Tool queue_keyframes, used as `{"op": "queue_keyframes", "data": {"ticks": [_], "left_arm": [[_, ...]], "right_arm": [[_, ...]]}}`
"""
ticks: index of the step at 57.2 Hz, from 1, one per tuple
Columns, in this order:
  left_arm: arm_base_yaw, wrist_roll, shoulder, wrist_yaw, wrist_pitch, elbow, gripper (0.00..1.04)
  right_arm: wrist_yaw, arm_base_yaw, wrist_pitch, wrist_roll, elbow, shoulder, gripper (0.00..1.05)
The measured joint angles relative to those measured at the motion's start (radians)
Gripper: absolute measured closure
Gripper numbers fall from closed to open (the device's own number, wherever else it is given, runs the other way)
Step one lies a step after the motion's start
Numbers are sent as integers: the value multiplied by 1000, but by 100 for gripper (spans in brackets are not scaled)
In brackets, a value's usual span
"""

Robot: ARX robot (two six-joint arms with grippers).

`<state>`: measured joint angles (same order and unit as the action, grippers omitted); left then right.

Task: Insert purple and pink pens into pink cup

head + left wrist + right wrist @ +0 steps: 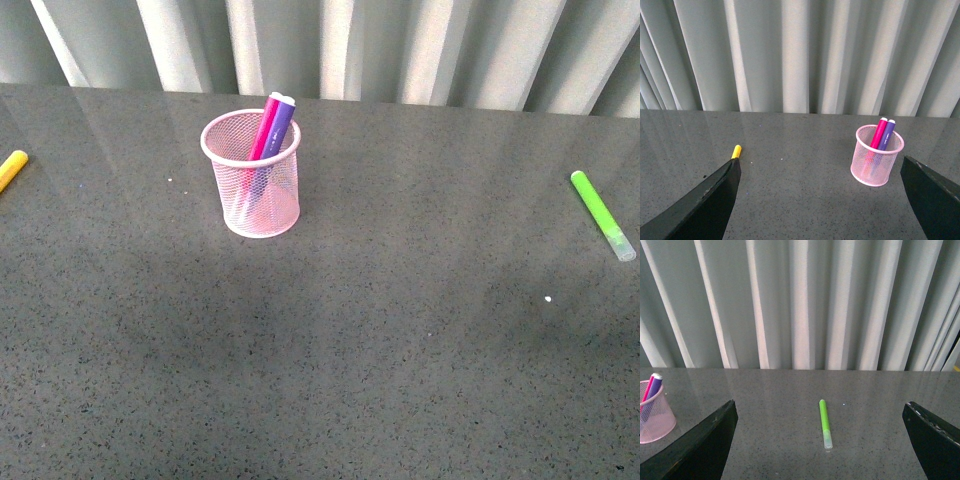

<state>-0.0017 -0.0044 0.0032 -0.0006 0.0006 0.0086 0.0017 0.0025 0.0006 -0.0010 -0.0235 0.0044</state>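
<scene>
The pink cup (pixel 252 190) stands upright on the grey table, left of centre toward the back. The pink pen (pixel 264 133) and the purple pen (pixel 282 118) stand inside it, leaning against its far right rim, tops sticking out. The cup (pixel 876 159) with both pens also shows in the left wrist view, and at the edge of the right wrist view (pixel 654 416). Neither arm shows in the front view. My left gripper (pixel 822 200) is open and empty, short of the cup. My right gripper (pixel 820 440) is open and empty, short of the green marker.
A lime-green marker (pixel 602 214) lies at the table's right side, also in the right wrist view (pixel 825 423). A yellow marker (pixel 11 170) lies at the left edge, its tip showing in the left wrist view (pixel 736 151). A pleated grey curtain (pixel 400 50) hangs behind the table.
</scene>
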Motion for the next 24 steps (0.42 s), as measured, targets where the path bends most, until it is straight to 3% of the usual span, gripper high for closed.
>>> {"op": "queue_keyframes", "data": {"ticks": [24], "left_arm": [[0, 0, 0, 0, 0, 0, 7]], "right_arm": [[0, 0, 0, 0, 0, 0, 7]]}}
